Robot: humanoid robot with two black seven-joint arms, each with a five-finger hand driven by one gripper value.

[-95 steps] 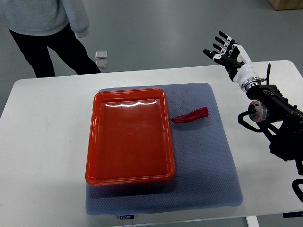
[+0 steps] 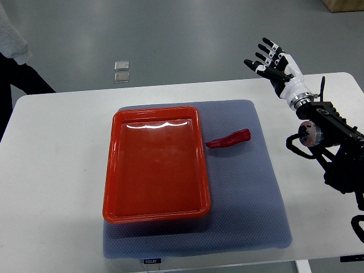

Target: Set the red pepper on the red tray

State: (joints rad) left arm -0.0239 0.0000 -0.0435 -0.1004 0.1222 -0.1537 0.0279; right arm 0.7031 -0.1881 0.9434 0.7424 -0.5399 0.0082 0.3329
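The red pepper [image 2: 228,139] is seen lying on the blue-grey mat [image 2: 250,193] just beside the right rim of the red tray [image 2: 154,163], close to the tray's far right corner and not on it, with its tip pointed at the tray. The right hand [image 2: 274,63] is held raised beyond the mat's far right corner, well apart from the pepper, its fingers [image 2: 263,56] spread and nothing grasped. The mat is laid on the white counter [image 2: 51,170], and part of a person [image 2: 12,62] is visible at the counter's far left corner.
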